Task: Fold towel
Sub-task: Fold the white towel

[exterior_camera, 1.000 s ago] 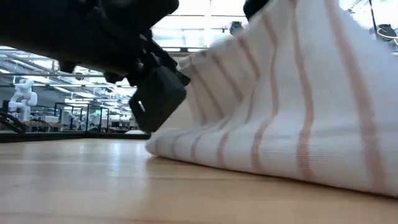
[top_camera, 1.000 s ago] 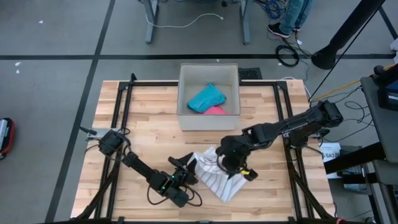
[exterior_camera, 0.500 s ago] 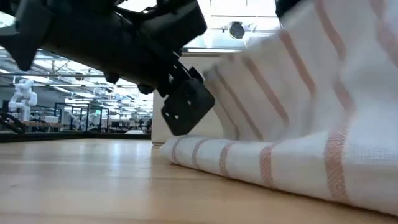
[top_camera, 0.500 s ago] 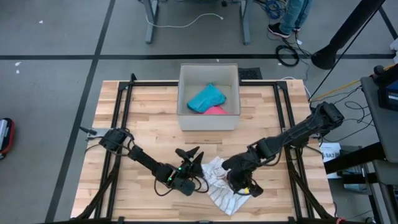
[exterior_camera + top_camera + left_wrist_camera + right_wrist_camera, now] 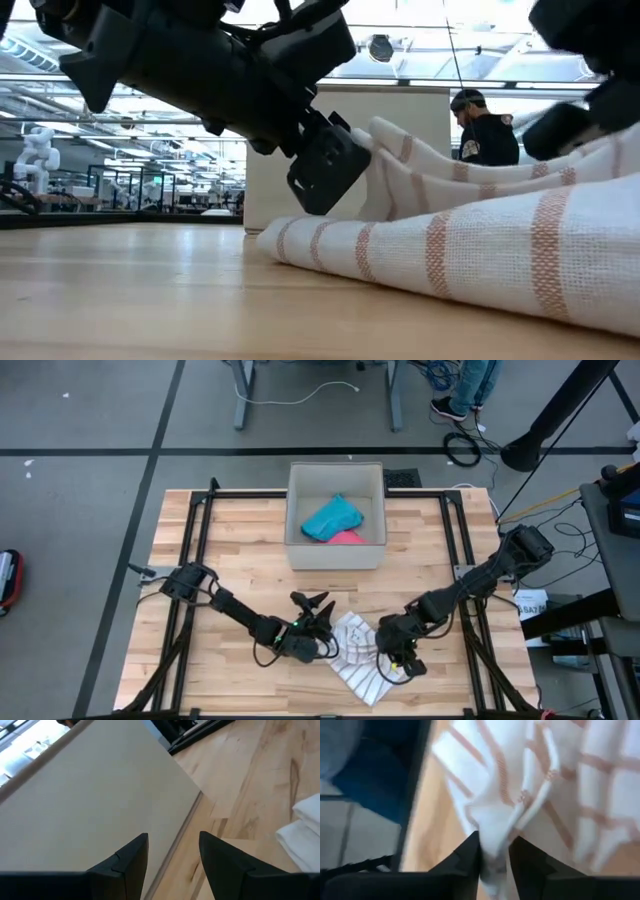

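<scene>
A white towel with reddish stripes (image 5: 358, 655) lies bunched in several layers on the wooden table near its front edge; it also shows in the low view (image 5: 450, 250). My right gripper (image 5: 391, 660) is opening on the towel at its right side (image 5: 494, 840). My left gripper (image 5: 315, 603) is open and empty just left of the towel, its fingers (image 5: 172, 840) pointing toward the box at the far side. In the left wrist view the towel's layers (image 5: 306, 825) show off to one side of the fingers. My right gripper has a bunched fold of the towel (image 5: 492, 827) loose between its two opening fingers, at the towel's right side. The fingers come from above, slanting down. That fold stands a little raised; the rest of the towel lies slack on the table.
An open beige box (image 5: 335, 540) with a teal cloth (image 5: 332, 518) and a pink cloth (image 5: 346, 538) stands at the far middle. Black frame rails (image 5: 190, 560) run along both sides of the table. A person (image 5: 486, 130) shows in the room behind.
My right gripper has gone toward the table's near edge and right, and down, carrying its part of the towel. The towel, raised high a second ago, now lies low and folded over itself. My left gripper has moved right along the table toward the towel's left side.
</scene>
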